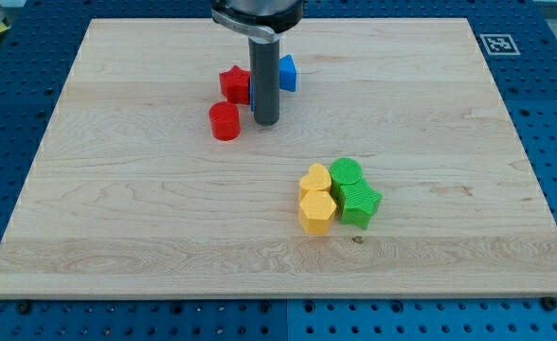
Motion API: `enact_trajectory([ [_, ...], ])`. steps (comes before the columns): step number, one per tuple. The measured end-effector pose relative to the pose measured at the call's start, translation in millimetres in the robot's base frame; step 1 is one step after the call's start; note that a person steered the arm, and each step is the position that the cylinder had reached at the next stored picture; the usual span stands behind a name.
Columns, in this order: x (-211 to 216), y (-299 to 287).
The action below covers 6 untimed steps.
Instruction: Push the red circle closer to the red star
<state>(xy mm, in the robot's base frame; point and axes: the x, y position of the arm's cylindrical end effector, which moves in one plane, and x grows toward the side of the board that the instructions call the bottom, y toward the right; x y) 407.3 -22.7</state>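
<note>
The red circle (224, 121) sits on the wooden board in the upper middle of the view. The red star (234, 84) lies just above it, a small gap apart. My tip (265, 121) is down on the board just to the right of the red circle, apart from it by a narrow gap. The rod rises in front of a blue block (287, 73), partly hiding it.
A cluster lies right of centre: a yellow heart-like block (314, 180), a yellow hexagon (316, 213), a green circle (347, 174) and a green star-like block (361, 202). The board's edge (278, 296) meets a blue perforated table.
</note>
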Motion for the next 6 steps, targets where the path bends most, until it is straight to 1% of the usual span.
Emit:
enact_trajectory([
  [2,38.5,-30.5],
  [3,36.5,-71.1],
  [6,-9.6,-69.9],
])
